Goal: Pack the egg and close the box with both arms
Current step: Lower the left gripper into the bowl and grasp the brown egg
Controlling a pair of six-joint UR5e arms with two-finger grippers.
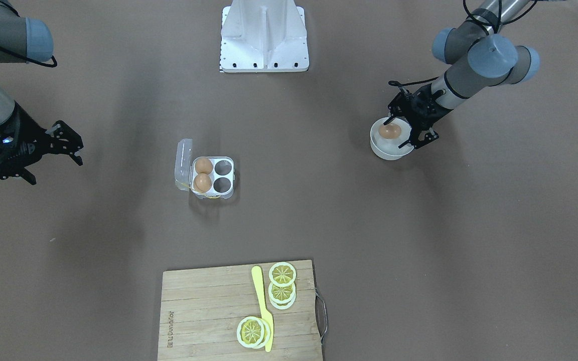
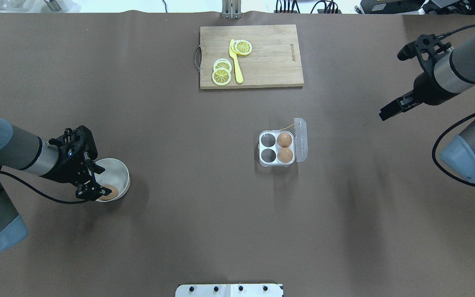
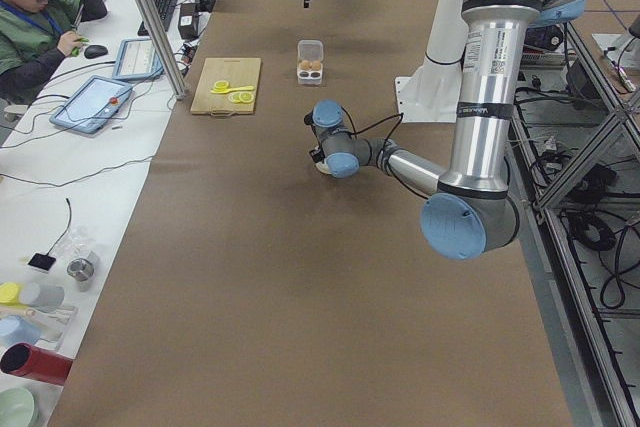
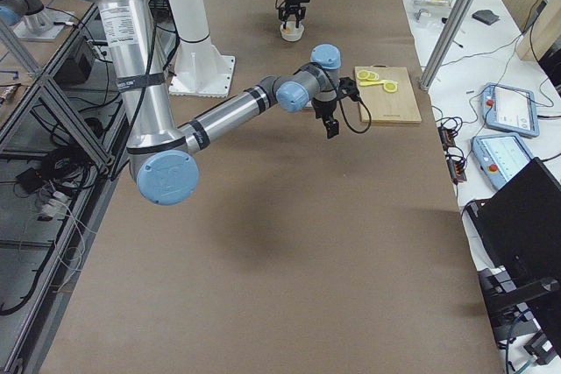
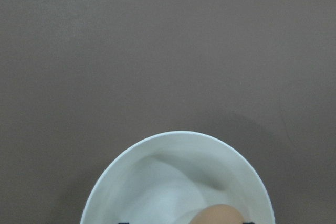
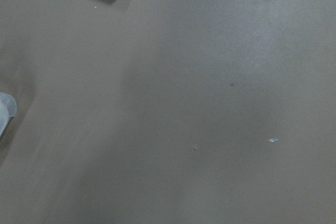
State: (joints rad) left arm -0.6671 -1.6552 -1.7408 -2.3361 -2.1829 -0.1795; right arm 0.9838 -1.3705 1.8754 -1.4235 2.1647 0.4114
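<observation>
Egg [image 1: 389,131] lies low in the white bowl [image 1: 384,153], directly between the spread fingers of my left claw [image 1: 403,131]; I judge it straddled, not yet pinched. The box [image 2: 276,147], lid open and two cells free, sits well off toward the right claw [image 1: 79,153], which hangs open. Left arm is nearer.

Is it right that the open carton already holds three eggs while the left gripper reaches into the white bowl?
No. The box holds two eggs, not three, as the overhead exterior view shows. Its lid is open and the left gripper is at the white bowl.
</observation>
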